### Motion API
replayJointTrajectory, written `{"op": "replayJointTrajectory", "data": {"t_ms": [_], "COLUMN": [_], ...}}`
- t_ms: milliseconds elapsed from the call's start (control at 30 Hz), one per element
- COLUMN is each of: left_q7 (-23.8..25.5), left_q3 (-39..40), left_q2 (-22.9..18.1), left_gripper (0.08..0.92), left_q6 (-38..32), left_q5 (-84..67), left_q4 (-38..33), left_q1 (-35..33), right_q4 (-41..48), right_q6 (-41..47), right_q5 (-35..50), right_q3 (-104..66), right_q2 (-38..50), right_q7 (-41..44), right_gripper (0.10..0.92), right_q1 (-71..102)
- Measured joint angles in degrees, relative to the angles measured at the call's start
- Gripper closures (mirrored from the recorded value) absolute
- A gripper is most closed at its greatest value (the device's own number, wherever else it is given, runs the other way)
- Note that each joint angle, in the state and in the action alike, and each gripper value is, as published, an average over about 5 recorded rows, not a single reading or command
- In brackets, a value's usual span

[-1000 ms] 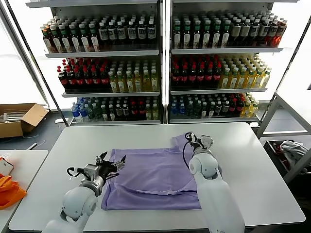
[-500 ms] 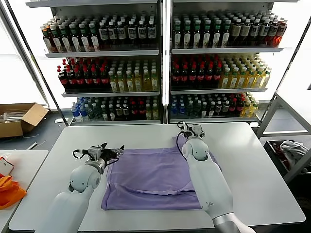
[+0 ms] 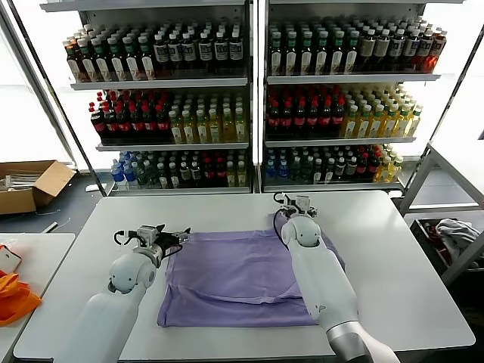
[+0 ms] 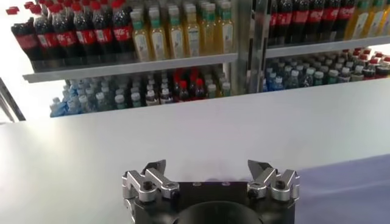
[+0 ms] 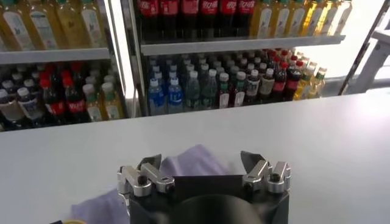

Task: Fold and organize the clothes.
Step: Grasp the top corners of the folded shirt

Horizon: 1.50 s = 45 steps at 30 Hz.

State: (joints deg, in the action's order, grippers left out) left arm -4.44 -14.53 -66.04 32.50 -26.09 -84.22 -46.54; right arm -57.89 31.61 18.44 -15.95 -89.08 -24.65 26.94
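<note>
The right arm [image 3: 314, 276] lies across the lavender T-shirt [image 3: 234, 276] and hides its right part, so the right sleeve and most of that edge cannot be made out. No printed graphic shows on the shirt's visible surface. In the left wrist view only a corner of the shirt [image 4: 347, 192] shows, cut by the picture's edge; in the right wrist view the shirt [image 5: 195, 161] is largely hidden behind the right gripper [image 5: 204, 164]. An orange cloth [image 3: 13, 296] at the far left is cut off by the edge. The grey-white cloth pile [image 3: 454, 231] at the right sits partly behind a frame. Most bottle labels on the shelves [image 3: 249, 79] are too small to read, but the red ones on the cola bottles read Coca-Cola.
</note>
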Motion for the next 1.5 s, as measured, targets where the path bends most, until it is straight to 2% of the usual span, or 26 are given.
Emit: {"op": "replayJointTrajectory", "data": {"t_ms": [267,467,567,833,1100,1367,1500], "left_q7": [0.08,0.30,0.48,0.60,0.98,1.25,1.32], "left_q3": [0.30,0.45,0.40,0.49,0.39,0.88,1.04], "left_q2": [-0.14,0.09,0.13,-0.35,-0.73,-1.74,-2.16], "left_gripper": [0.206,0.364,0.451,0.668,0.887,0.916,0.916], "left_q6": [0.10,0.37,0.38,0.28,-0.04,-1.14,-2.03], "left_q5": [-0.28,-0.44,-0.43,-0.38,-0.23,0.07,0.39], "left_q4": [1.05,0.84,0.47,-0.18,-0.98,-1.54,-2.00], "left_q1": [0.32,-0.44,-0.98,-2.28,-3.69,-4.25,-4.58], "right_q4": [0.58,0.55,0.34,-0.43,-1.84,-4.83,-7.21], "right_q6": [0.33,0.71,0.90,0.98,0.94,0.94,0.96], "right_q5": [-0.38,-0.42,-0.42,-0.06,0.44,1.67,1.86], "right_q3": [0.10,-0.08,-0.10,-0.43,-0.65,-0.76,-0.61], "right_q2": [-0.49,-0.39,-0.39,-0.73,-0.01,1.00,1.65], "right_q7": [0.07,0.04,0.04,-0.11,-0.50,-1.00,-1.06], "right_gripper": [0.203,0.205,0.233,0.417,0.652,0.876,0.911], "right_q1": [0.56,1.07,1.41,2.52,4.28,6.31,7.55]}}
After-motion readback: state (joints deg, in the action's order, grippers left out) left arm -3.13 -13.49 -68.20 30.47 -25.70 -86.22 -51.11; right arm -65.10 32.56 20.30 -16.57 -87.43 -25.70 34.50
